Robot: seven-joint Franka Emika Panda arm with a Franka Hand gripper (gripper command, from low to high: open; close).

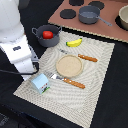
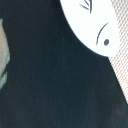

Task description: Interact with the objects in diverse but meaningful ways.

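A grey two-handled pot (image 1: 40,36) stands at the placemat's far corner on the exterior view's left, with the red tomato (image 1: 47,34) inside it. The yellow banana (image 1: 74,42) lies on the mat beside the pot. The pale blue-white carton with a green mark (image 1: 40,83) stands on the mat's near left corner. My gripper (image 1: 33,71) hangs over the black table just left of the carton; its fingers are hidden by the white arm. The white-and-blue bottle is out of view. The wrist view shows dark table and a white rounded shape (image 2: 90,25) that I cannot identify.
The striped beige placemat (image 1: 95,90) holds a round wooden plate (image 1: 68,65), a wooden-handled fork (image 1: 86,58) and a knife (image 1: 72,82). A toy stove board (image 1: 112,31) with a grey saucepan (image 1: 90,14) lies at the back. A bowl (image 1: 123,17) is at the back right.
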